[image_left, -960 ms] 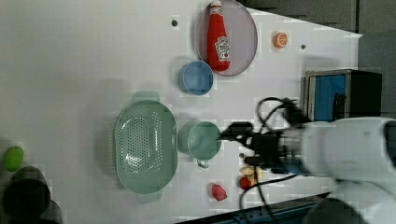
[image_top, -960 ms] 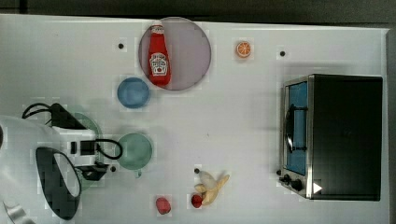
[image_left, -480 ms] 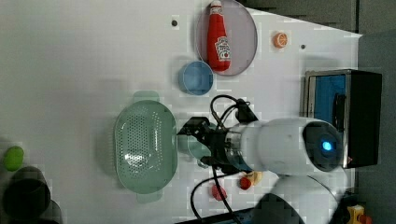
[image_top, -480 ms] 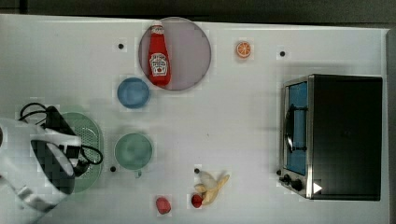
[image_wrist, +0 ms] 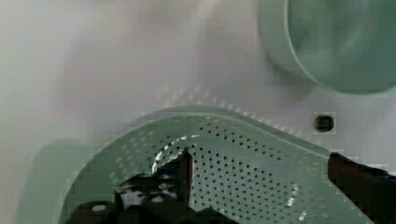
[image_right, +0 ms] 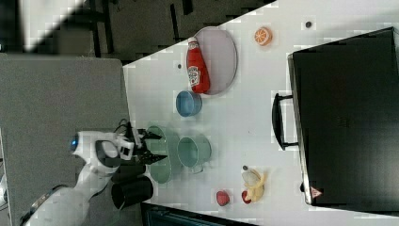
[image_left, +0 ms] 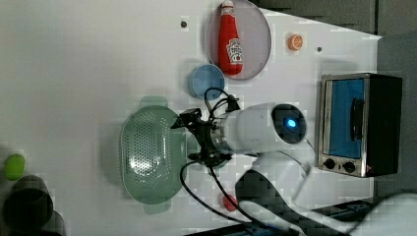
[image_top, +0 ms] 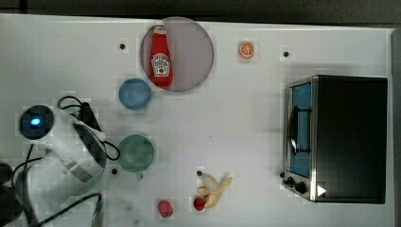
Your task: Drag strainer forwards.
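So the gripper has its jaws spread wide, holding nothing, hanging over the rim of the strainer on the side facing the green cup. The strainer sits near the tabletop edge where the arm is based. In the top view the arm hides nearly all of it. In the wrist view one finger is over the holed bowl and the other's cut off.

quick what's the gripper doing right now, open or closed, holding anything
Gripper: open, holding nothing; its fingers straddle the rim of the strainer.
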Available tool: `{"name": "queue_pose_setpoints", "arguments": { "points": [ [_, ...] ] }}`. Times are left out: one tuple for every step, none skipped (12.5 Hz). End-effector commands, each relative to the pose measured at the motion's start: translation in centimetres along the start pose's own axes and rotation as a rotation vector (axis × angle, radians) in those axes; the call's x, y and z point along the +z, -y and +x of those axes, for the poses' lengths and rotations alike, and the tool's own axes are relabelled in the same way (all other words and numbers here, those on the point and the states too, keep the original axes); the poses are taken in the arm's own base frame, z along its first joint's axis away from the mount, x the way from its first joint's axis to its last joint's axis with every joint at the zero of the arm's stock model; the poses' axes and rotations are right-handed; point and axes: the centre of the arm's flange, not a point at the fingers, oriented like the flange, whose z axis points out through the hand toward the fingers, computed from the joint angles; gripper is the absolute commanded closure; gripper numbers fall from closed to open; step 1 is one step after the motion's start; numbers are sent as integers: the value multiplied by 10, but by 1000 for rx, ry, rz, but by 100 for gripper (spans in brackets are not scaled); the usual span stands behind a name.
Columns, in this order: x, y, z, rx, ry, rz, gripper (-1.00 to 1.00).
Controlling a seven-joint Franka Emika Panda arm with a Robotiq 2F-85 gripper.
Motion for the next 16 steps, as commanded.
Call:
{"name": "queue_pose_setpoints", "arguments": {
  "points": [
    [0, 15, -27, 147, 50, 69, -100],
    [7, 21, -28, 183, 72, 75, -100],
    [13, 27, -28, 208, 81, 77, -100],
    [20, 32, -28, 217, 81, 74, -100],
    [27, 35, -28, 215, 77, 69, -100],
    [33, 38, -27, 217, 76, 65, -100],
    [35, 43, -24, 218, 73, 75, -100],
    [37, 49, -18, 226, 66, 83, -100],
    [39, 55, -11, 237, 60, 88, -100],
    [40, 59, -6, 246, 55, 92, -100],
    [39, 64, -7, 247, 57, 100, -100],
    [38, 68, -6, 252, 57, 103, -100],
    [38, 71, -5, 260, 57, 106, -100],
    [37, 74, -3, 264, 58, 112, -100],
    [36, 76, -1, 268, 57, 115, -100],
    [36, 79, 1, 272, 58, 120, -100]
  ]
}}
